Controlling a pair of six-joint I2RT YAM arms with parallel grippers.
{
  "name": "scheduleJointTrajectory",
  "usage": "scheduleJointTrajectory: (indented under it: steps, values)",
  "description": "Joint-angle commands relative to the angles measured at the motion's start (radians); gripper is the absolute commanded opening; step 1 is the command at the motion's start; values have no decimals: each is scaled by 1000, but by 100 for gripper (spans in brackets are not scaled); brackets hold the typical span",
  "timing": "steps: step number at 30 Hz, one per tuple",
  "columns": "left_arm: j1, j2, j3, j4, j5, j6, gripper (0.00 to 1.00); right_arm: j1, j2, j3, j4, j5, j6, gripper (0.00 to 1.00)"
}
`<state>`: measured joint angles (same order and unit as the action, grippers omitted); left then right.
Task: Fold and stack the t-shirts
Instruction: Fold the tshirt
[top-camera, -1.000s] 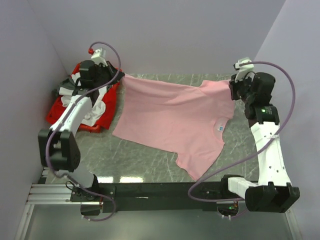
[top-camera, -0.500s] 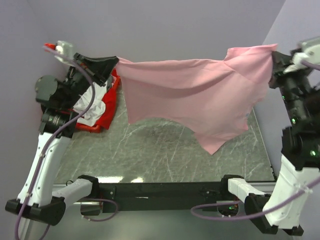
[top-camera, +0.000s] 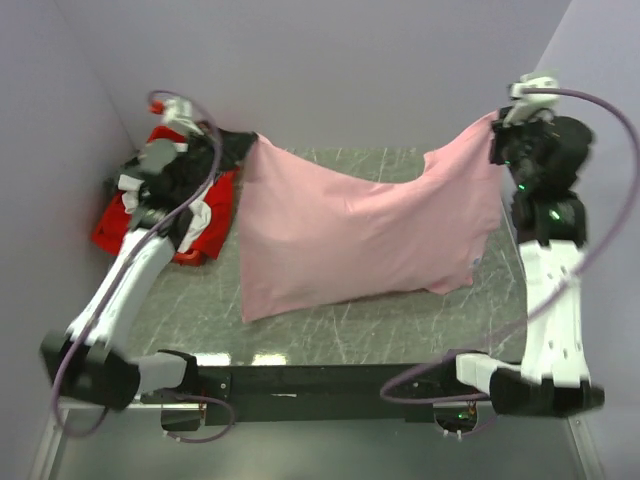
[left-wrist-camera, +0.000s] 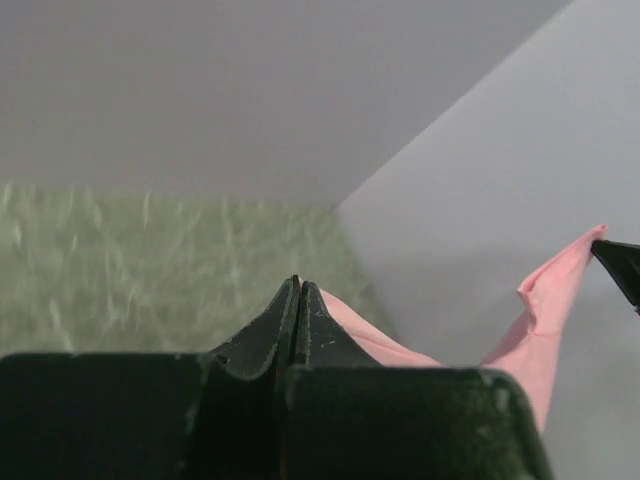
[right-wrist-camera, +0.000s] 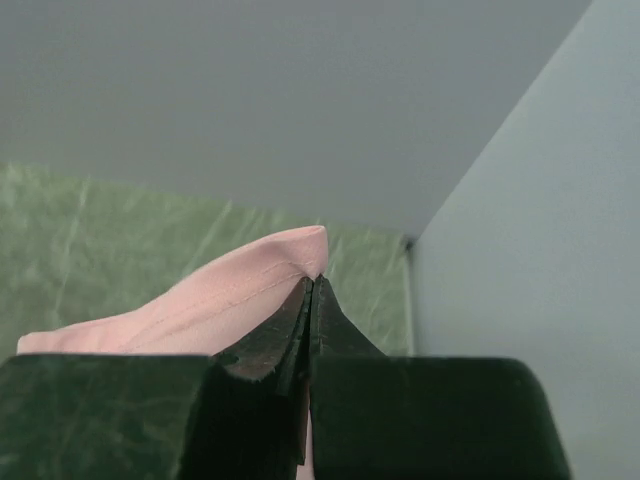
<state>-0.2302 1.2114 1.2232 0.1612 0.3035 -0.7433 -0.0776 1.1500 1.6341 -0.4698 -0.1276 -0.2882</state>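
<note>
— Where's the shirt?
— Above my green marbled bench (top-camera: 330, 320), the light pink cloth t-shirt (top-camera: 360, 235) hangs stretched between both arms. The red plastic bin (top-camera: 108, 232) of white and dark shirts (top-camera: 190, 215) sits at the far-left corner.
— Grippers?
— The left gripper (top-camera: 240, 142) and right gripper (top-camera: 497, 142) are each clamped on a top corner.

Plain lilac walls (top-camera: 330, 70) on three sides, green marbled tabletop (top-camera: 300, 322) (glossy, light-streaked), black rail (top-camera: 320, 380) at near edge

The pink t-shirt (top-camera: 350, 235) is matt cloth, the table (top-camera: 330, 328) glossy veined stone.
</note>
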Motion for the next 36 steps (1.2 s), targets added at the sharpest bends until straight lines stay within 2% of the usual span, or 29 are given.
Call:
scheduleJointTrajectory:
  steps: [1, 5, 6, 11, 17, 20, 24, 27, 28, 30, 31, 36]
  values:
    - [8, 198, -123, 41, 40, -102, 0, -5, 102, -161, 143, -3, 38, 0]
    - [8, 463, -113, 92, 43, -113, 0, 18, 240, -285, 255, -14, 38, 0]
    - [9, 575, -67, 78, 30, -110, 0, 22, 313, -307, 299, -12, 40, 0]
    - [12, 914, 193, 26, -62, -87, 0, 55, 612, -196, 320, 6, 23, 0]
    - [22, 1138, 479, -87, -121, -53, 0, 70, 850, 14, 267, 40, 12, 0]
    - [32, 1194, 556, -130, -113, -39, 0, 70, 905, 73, 246, 42, 17, 0]
    - [42, 1197, 565, -144, -104, -13, 1, 70, 925, 90, 250, 34, 18, 0]
    - [42, 1179, 579, -184, -115, 39, 25, 70, 926, 89, 250, 23, 18, 0]
    - [40, 1171, 584, -192, -122, 59, 43, 70, 924, 86, 252, 20, 20, 0]
    - [38, 1139, 604, -224, -162, 123, 60, 70, 912, 76, 253, 11, 20, 0]
    - [34, 1125, 628, -238, -173, 146, 65, 70, 903, 69, 255, 10, 20, 0]
    - [28, 1134, 732, -382, -245, 281, 66, 68, 884, 53, 261, -1, 24, 0]
